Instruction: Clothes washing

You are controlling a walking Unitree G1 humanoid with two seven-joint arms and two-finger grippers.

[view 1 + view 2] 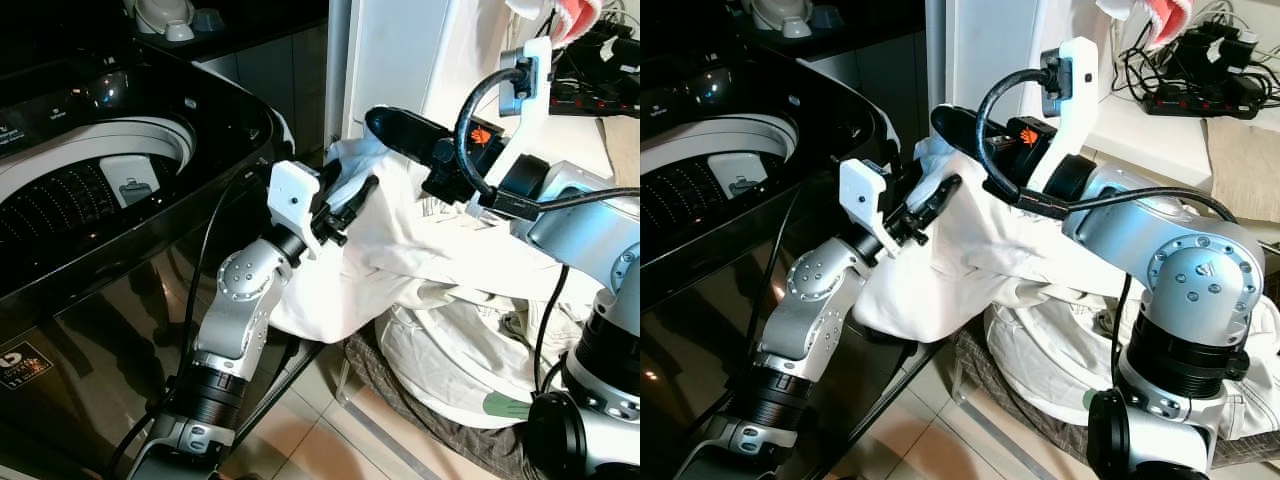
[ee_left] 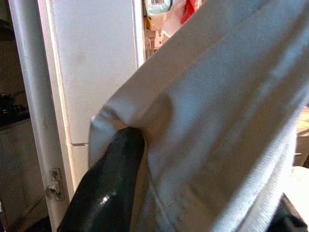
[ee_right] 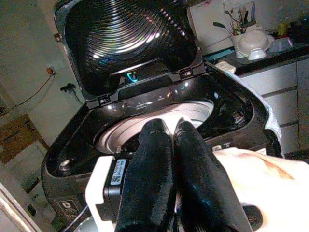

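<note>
Beside both grippers: black top-load washing machine (image 1: 120, 200), lid up, drum open; front sticker unreadable | white garment (image 1: 400, 240) hangs between the jaws above a laundry basket (image 1: 420, 400) on pale tiled floor (image 1: 320, 440) | left gripper (image 1: 345, 208) is open around the cloth | right gripper (image 3: 169, 159), fingers pressed together, pinches its top edge.

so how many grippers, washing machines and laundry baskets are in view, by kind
grippers: 2, left gripper and right gripper, both on the white cloth
washing machines: 1, washing machine with lid open
laundry baskets: 1, laundry basket holding more white laundry
total: 4
</note>
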